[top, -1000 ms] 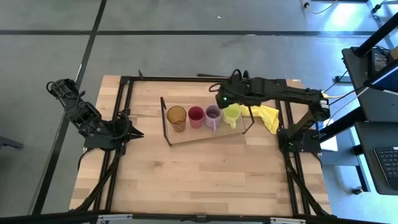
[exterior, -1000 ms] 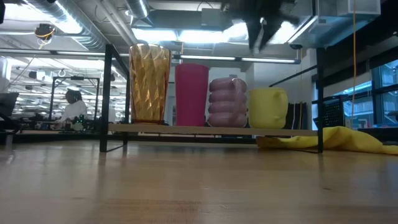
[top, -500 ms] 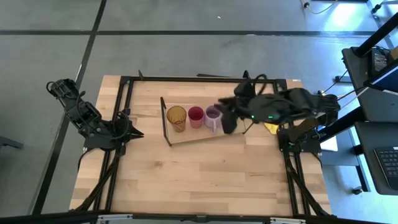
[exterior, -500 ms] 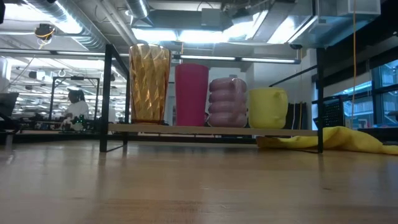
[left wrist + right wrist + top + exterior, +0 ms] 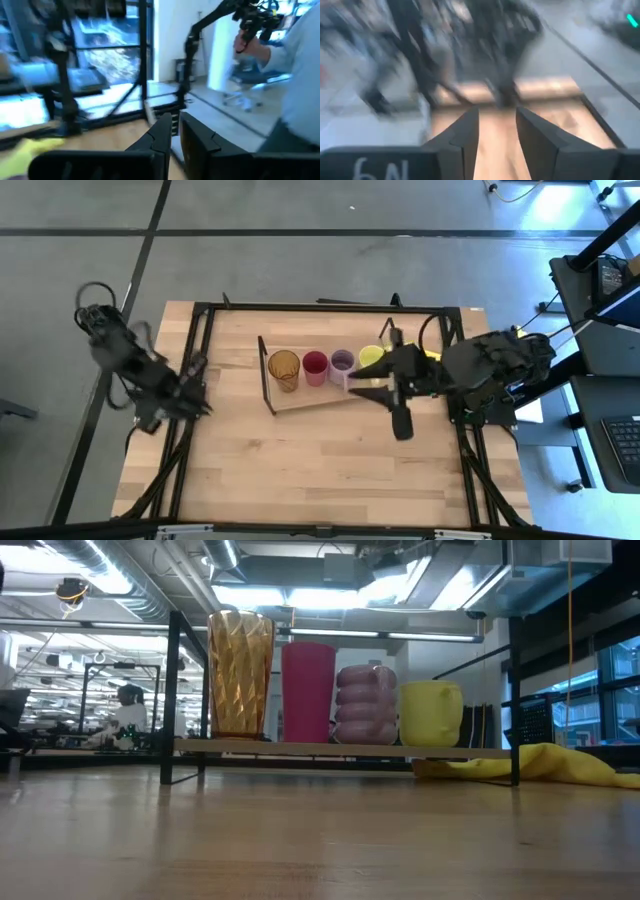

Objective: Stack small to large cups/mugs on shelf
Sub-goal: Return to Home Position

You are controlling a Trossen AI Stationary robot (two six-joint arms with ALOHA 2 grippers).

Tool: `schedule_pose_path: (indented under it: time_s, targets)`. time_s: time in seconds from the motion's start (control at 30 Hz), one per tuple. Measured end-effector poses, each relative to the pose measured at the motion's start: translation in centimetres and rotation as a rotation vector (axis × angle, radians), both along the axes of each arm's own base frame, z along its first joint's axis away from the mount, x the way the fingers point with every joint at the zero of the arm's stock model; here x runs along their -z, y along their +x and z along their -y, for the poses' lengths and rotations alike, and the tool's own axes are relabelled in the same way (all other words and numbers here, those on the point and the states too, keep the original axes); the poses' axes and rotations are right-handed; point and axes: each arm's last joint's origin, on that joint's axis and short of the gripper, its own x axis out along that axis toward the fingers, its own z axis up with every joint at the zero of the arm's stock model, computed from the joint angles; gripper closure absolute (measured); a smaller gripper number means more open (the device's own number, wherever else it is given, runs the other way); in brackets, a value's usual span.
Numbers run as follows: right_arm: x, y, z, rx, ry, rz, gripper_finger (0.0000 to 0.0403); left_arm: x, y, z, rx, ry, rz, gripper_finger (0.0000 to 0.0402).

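Right tool [image 5: 496, 120] hangs empty, fingers parted, just in front of the shelf [image 5: 320, 394]. On it the amber tumbler [image 5: 284, 367], red cup [image 5: 315, 365], purple mug [image 5: 343, 364] and yellow-green mug [image 5: 372, 358] line up left to right, yellow-green end nearest. Left tool [image 5: 174, 122], all but closed, sits well apart at the worktop's [image 5: 300, 470] left edge.

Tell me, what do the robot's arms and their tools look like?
The left arm and right arm are dark and jointed, with looped black cables running along them. The left tool and right tool each end in two black, wedge-shaped fingers. The right tool's body carries white handwritten characters, too blurred to read.
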Motion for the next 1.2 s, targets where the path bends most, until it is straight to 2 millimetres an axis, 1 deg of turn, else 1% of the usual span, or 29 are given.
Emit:
schedule_pose_path:
  time_s: [0.07,0.13,0.2,0.27,0.33,0.37,0.47,0.53,0.6,0.63,0.73,0.83,0.87,0.93,1.03,1.2]
  targets:
    - [1.2,-0.7,0.6,0.088,-0.038,-0.126,0.0272,0.3,-1.4,-1.6,-0.058,0.034,0.003,0.0369]
    - [2.0,-1.5,1.1,0.181,-0.076,-0.207,0.0272,1.0,-2.6,-2.9,-0.102,0.054,-0.020,0.0370]
    - [1.9,-2.8,1.7,0.222,-0.103,-0.208,0.0272,1.4,-3.7,-3.9,-0.116,0.057,0.027,0.0370]
    - [1.7,-4.2,2.2,0.228,-0.118,-0.189,0.0272,2.2,-4.7,-4.6,-0.119,0.046,0.103,0.0370]
    - [2.3,-5.0,2.4,0.234,-0.107,-0.154,0.0272,3.8,-5.3,-5.2,-0.137,0.008,0.195,0.0370]
    - [2.9,-5.2,2.3,0.223,-0.105,-0.134,0.0272,5.2,-5.3,-5.1,-0.143,-0.012,0.235,0.0370]
    - [5.7,-5.3,2.0,0.171,-0.128,-0.054,0.0272,9.5,-4.7,-4.6,-0.141,-0.061,0.318,0.0370]
    - [7.5,-6.1,2.3,0.151,-0.124,0.018,0.0272,11.1,-4.7,-4.7,-0.153,-0.115,0.394,0.0370]
    - [9.2,-7.3,3.0,0.101,-0.074,0.092,0.0272,11.7,-4.3,-4.5,-0.180,-0.126,0.411,0.0370]
    - [10.1,-7.8,3.4,0.077,-0.059,0.122,0.0272,12.1,-4.1,-4.3,-0.186,-0.104,0.385,0.0370]
    - [13.2,-9.4,4.6,0.030,-0.036,0.229,0.0272,12.0,-4.2,-4.4,-0.168,-0.106,0.382,0.0370]
    - [15.6,-11.4,6.0,0.022,-0.026,0.372,0.0272,12.7,-3.9,-4.3,-0.191,-0.085,0.320,0.0370]
    - [16.8,-11.9,6.4,0.025,-0.024,0.400,0.0272,12.8,-3.9,-4.3,-0.189,-0.083,0.307,0.0370]
    - [19.0,-12.8,7.1,0.039,-0.016,0.435,0.0272,13.2,-3.8,-4.3,-0.201,-0.106,0.244,0.0370]
    - [22.1,-13.8,7.9,0.048,0.024,0.478,0.0272,14.5,-3.5,-4.2,-0.245,-0.109,0.106,0.0370]
    - [26.0,-15.0,8.8,0.054,0.092,0.554,0.0272,16.0,-3.4,-4.4,-0.316,-0.149,-0.049,0.0370]
